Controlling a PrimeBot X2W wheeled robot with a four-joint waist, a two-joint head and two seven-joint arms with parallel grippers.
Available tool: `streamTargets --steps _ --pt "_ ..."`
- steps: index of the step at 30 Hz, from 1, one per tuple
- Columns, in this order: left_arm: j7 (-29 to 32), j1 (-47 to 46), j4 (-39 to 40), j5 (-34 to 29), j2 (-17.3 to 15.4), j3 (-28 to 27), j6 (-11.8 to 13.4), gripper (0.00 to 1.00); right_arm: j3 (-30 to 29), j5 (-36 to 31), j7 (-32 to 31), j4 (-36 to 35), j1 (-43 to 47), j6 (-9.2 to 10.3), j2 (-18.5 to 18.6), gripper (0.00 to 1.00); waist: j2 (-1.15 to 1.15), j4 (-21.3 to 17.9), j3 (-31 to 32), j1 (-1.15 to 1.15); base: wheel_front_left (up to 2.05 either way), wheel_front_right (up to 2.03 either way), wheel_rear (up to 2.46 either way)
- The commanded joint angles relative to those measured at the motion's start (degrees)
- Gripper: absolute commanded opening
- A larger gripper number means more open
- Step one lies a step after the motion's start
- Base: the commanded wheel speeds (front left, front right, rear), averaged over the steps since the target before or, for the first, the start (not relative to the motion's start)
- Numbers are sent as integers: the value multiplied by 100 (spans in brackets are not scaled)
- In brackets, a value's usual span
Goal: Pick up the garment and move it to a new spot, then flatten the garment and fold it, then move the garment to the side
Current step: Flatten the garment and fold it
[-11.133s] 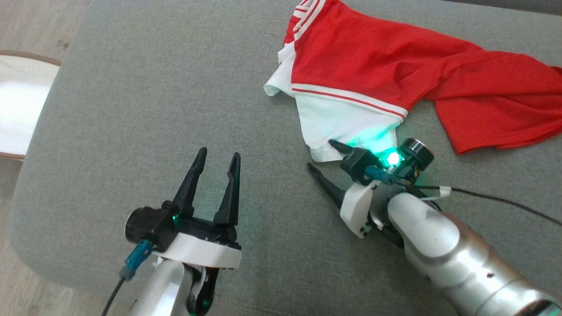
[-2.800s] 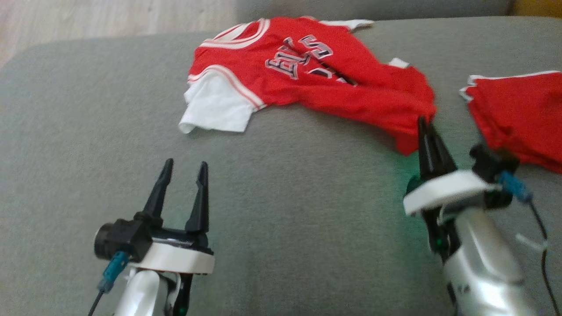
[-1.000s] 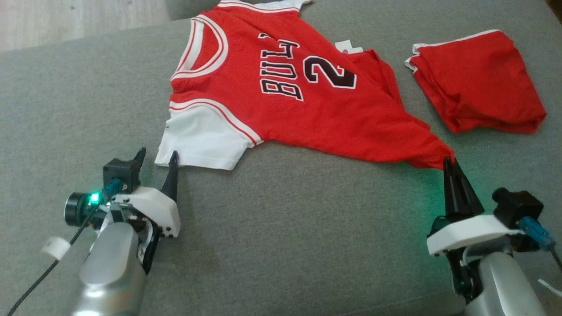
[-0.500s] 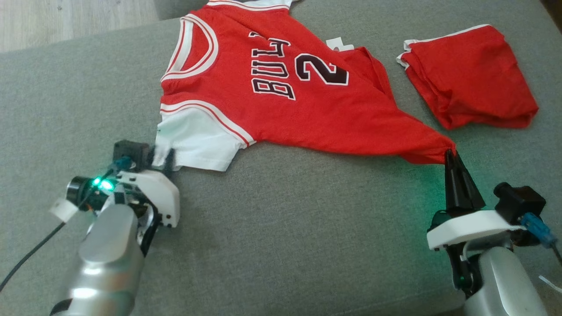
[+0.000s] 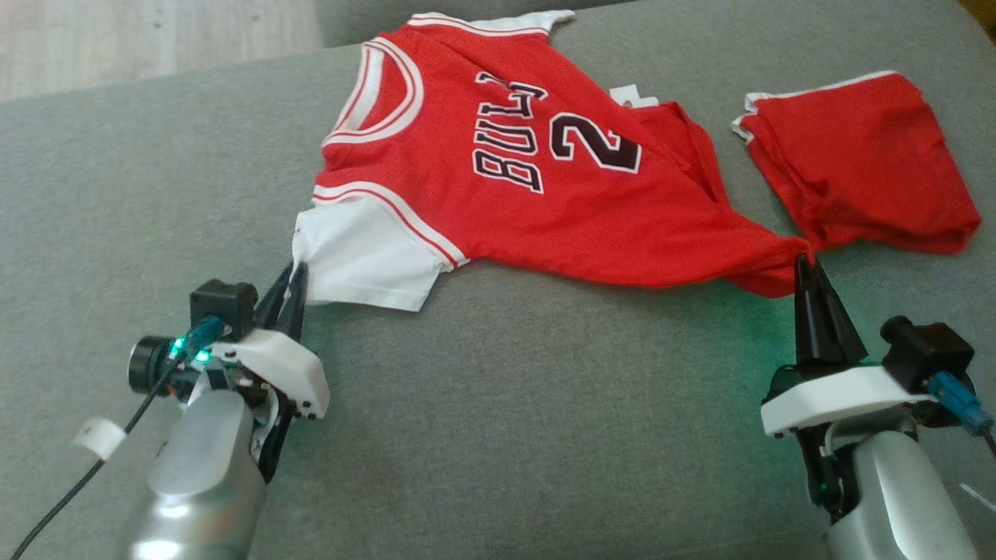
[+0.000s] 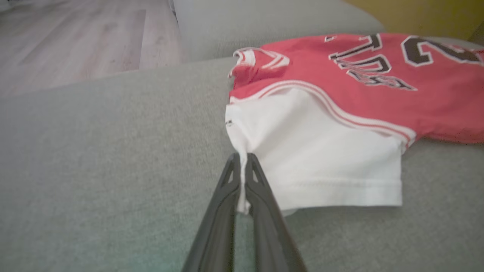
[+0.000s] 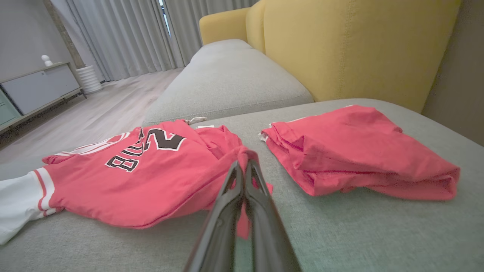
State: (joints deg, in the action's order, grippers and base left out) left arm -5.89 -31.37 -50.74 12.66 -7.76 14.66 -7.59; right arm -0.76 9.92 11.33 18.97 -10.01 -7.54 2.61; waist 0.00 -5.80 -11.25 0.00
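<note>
Red cloth with white trim, black lettering and a large 2: the jersey [image 5: 545, 194] lies face up on the grey sofa seat [image 5: 506, 404], spread across it between the two arms. Its collar sits left of centre near the top of the head view, and its hem runs off toward the right. The body of the jersey is mostly flat, with a few folds along the far side near the hem.

The left end effector [image 5: 294, 281] is clamped on the near corner of the white sleeve [image 5: 366, 260]. In the left wrist view, a thin pinch of white fabric stands between the two dark fingers, which are pressed together. The rest of the sleeve lies flat on the seat.

The right end effector [image 5: 806, 268] is closed on the near corner of the red hem, which is drawn out to a bunched point at the fingertips.

A second red garment [image 5: 864, 179], loosely folded, lies just beside that corner on the right. The right wrist view shows a strip of grey seat between the two. A yellow backrest [image 7: 340, 49] rises behind it, and pale wood floor [image 5: 156, 39] shows beyond the seat's far left edge.
</note>
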Motion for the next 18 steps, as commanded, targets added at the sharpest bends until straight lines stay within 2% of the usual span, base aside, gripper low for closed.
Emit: streamTargets --steps 1,10,18 --pt "-228 -118 298 59 -192 -222 13 0 98 -76 -13 -235 -162 5 27 0 0 110 85 0 0 0 0" --pt "-656 234 909 285 -271 -449 137 0 161 -211 -142 -388 -179 5 27 0 0 319 310 0 0 0 0" --pt "-706 1171 1568 362 -463 -477 195 0 438 -130 -197 -460 197 5 27 0 0 335 566 0 0 0 0"
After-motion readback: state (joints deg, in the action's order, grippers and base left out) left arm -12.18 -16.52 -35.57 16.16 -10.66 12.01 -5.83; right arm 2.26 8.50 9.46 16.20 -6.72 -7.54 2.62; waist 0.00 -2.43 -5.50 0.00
